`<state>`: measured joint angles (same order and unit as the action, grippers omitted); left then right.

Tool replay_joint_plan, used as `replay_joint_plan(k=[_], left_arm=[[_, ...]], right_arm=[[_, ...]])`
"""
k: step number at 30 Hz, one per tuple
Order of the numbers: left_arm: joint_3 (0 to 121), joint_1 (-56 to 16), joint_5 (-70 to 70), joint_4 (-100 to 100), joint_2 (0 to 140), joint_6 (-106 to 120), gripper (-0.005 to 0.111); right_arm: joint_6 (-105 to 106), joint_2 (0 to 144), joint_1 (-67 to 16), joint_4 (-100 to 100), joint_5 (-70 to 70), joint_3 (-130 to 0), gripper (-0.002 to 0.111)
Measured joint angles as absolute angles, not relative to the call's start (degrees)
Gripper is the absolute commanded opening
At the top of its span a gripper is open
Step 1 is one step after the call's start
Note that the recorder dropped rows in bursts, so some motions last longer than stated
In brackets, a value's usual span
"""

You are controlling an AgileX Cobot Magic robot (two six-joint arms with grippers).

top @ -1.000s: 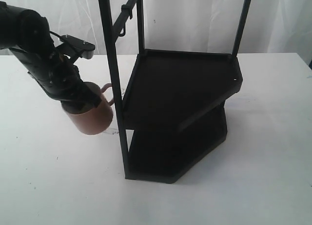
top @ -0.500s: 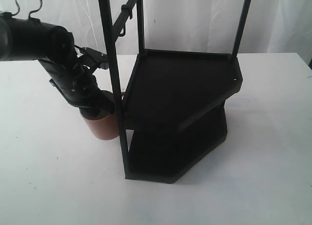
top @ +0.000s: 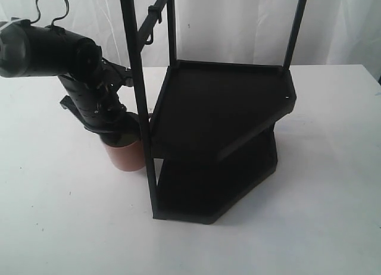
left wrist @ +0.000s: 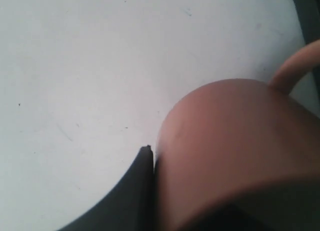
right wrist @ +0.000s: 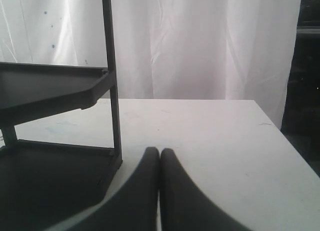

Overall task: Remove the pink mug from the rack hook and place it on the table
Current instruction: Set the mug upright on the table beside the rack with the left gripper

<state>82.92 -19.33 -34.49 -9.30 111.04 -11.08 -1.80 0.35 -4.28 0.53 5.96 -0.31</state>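
The pink mug (top: 126, 155) is upright beside the rack's front post (top: 143, 108), low over the table (top: 59, 215); whether its base touches I cannot tell. My left gripper (top: 118, 134) comes down onto the mug's rim and is shut on it. In the left wrist view the mug (left wrist: 230, 156) fills the lower right of the frame, its handle (left wrist: 295, 66) sticks out, and one black finger (left wrist: 136, 191) presses its wall. The rack hook (top: 151, 19) hangs bare on the slanted bar, high above. My right gripper (right wrist: 159, 152) is shut with nothing in it, well above the table near the rack's corner.
The tall black two-shelf rack (top: 226, 108) stands mid-table, its front post right beside the mug. In the right wrist view the rack's shelves (right wrist: 50, 86) and a post (right wrist: 114, 91) are close by. White curtains hang behind. The right table edge (right wrist: 280, 136) is near.
My left arm has carried the mug rightward and down toward the rack's front post. The mug has turned from tilted to upright. The right gripper shows no earlier frame.
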Motion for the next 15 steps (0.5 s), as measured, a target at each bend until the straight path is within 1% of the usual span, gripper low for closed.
replay_joint_plan(k=[15], left_arm=[[83.51,-19.33,-33.98,-6.06,113.63,-11.47,0.0]], right_arm=[[-1.8,0.35,-4.28,0.53,5.96,-0.31,0.0]])
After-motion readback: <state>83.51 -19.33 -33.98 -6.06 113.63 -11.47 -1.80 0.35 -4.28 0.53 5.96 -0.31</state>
